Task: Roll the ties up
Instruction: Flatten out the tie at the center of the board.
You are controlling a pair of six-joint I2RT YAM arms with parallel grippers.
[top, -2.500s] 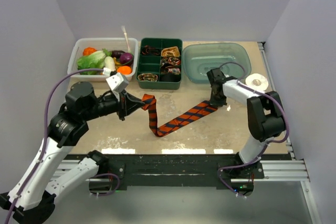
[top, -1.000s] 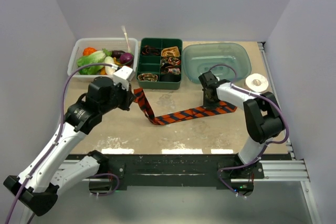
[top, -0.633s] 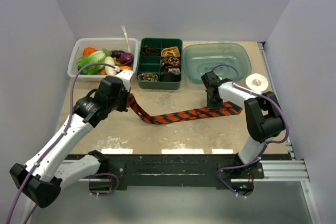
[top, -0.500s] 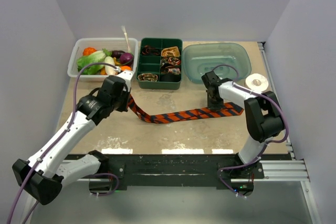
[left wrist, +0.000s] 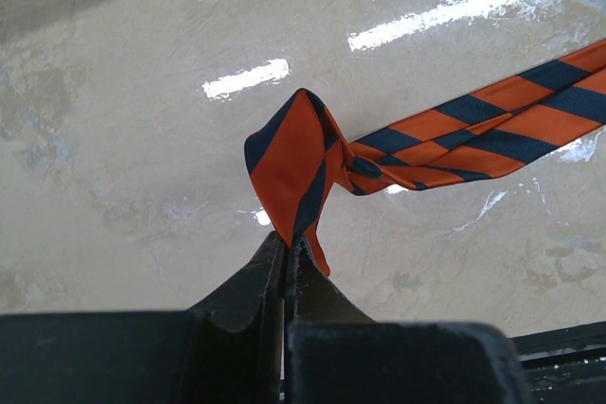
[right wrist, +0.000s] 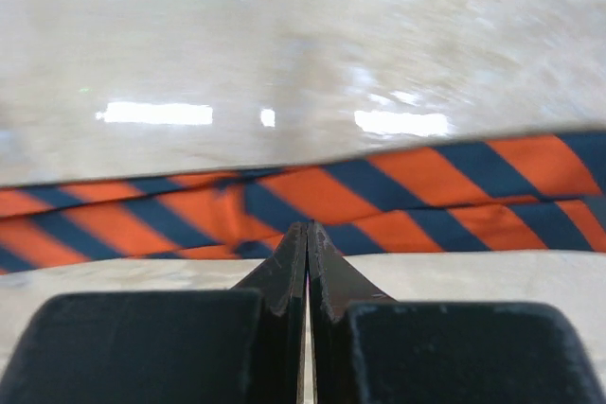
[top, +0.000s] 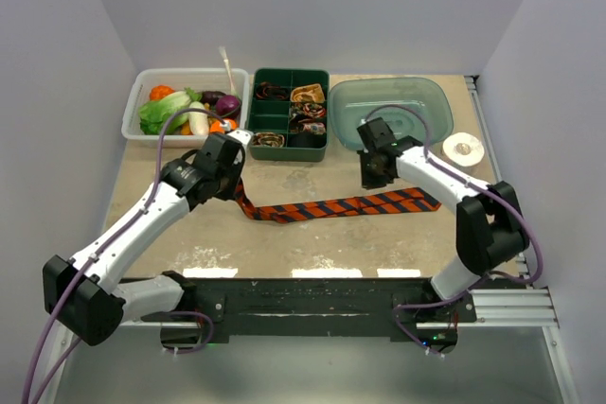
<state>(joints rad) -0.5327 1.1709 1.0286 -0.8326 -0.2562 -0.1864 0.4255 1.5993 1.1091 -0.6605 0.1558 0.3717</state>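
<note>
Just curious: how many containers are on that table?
3, along the far edge: a clear bin at left, a green divided box in the middle, a teal tub at right. None looks hidden.

Left wrist view: the striped tie [left wrist: 445, 139] runs off the right edge. Right wrist view: it is cut off at both sides; the table [right wrist: 284, 35] beyond is blurred. Top view: coils [top: 308, 94] in the green tray [top: 287, 154] at the table's far edge are too small to identify.
</note>
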